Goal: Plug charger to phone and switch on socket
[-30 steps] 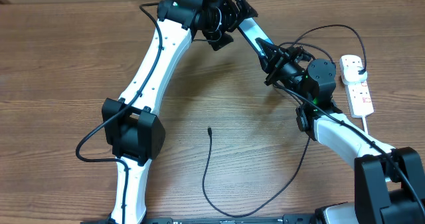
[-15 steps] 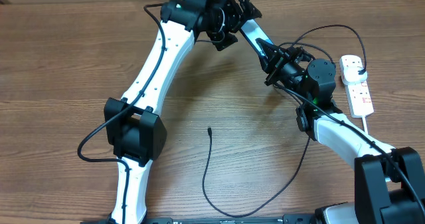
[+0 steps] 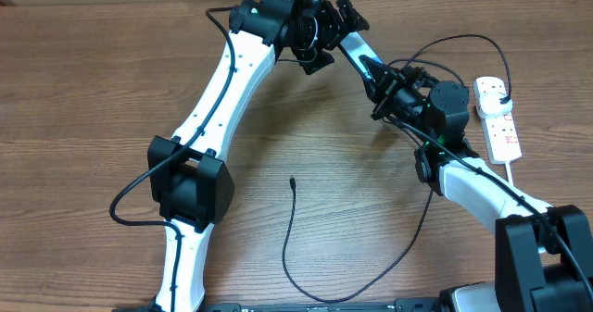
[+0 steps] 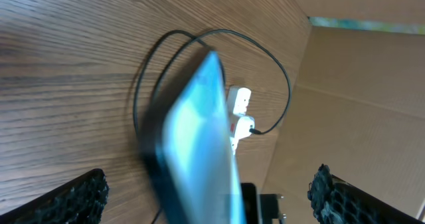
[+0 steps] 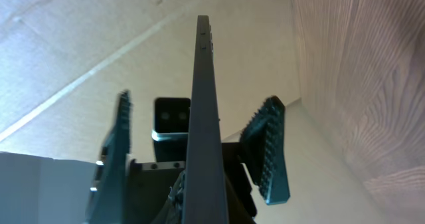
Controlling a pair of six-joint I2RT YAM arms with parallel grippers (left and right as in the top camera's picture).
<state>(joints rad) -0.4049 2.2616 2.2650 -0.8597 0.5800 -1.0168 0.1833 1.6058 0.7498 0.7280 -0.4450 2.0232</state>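
Note:
The phone (image 3: 359, 58) is held off the table at the back, with my right gripper (image 3: 382, 88) shut on its near end. In the right wrist view it runs edge-on as a dark bar (image 5: 204, 104) up from that gripper (image 5: 202, 209). My left gripper (image 3: 335, 34) stands open around the phone's far end, one finger on each side, apart from it. The left wrist view shows the blurred cyan screen (image 4: 199, 137) between the wide fingers (image 4: 76, 196). The charger lies on the table with its small tip (image 3: 292, 180) free. The socket (image 3: 498, 118) lies at the right edge.
The charger's black cable (image 3: 295, 275) curves across the front middle of the table and runs up past the right arm. A black loop of it arcs over to the socket (image 4: 239, 111), where a white plug (image 3: 501, 91) sits. A cardboard wall (image 4: 358, 84) stands behind.
My left arm has shifted a little to the right, bringing its open fingers further over the phone's far end. The right arm, phone and cable have stayed put.

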